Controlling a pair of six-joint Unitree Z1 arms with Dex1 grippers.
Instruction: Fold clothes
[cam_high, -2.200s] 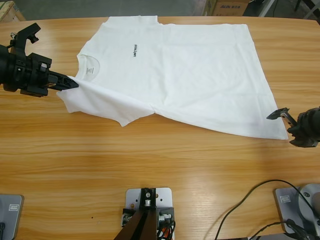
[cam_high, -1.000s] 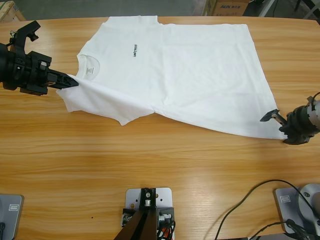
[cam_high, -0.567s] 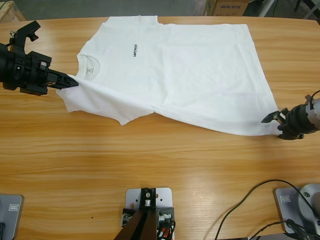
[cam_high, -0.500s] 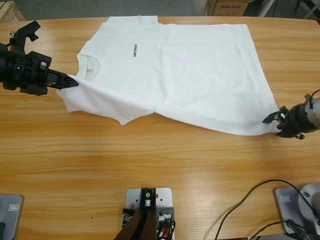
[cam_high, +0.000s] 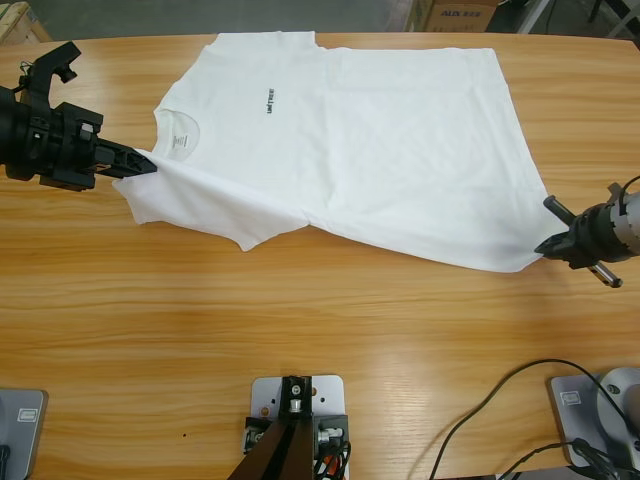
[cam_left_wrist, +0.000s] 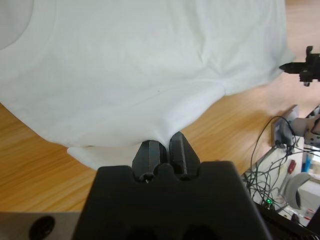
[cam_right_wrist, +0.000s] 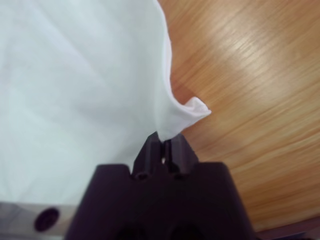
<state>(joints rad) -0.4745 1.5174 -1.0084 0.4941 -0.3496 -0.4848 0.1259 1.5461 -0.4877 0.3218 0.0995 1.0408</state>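
The T-shirt (cam_high: 350, 140) lies spread on the wooden table (cam_high: 300, 340), chest text up, collar toward my left side. My left gripper (cam_high: 148, 166) has its 2 jaws pressed together on the shoulder edge just beside the collar, cloth bunching at the tips. My right gripper (cam_high: 546, 246) is clamped on the near hem corner, and a small curl of fabric pokes out past its tips.

I'm seeing the left gripper (cam_high: 140, 166) showing as chunky matte black, tapering to pointed jaws. The right gripper (cam_high: 548, 243) is showing black too, trailing a thin black cable.
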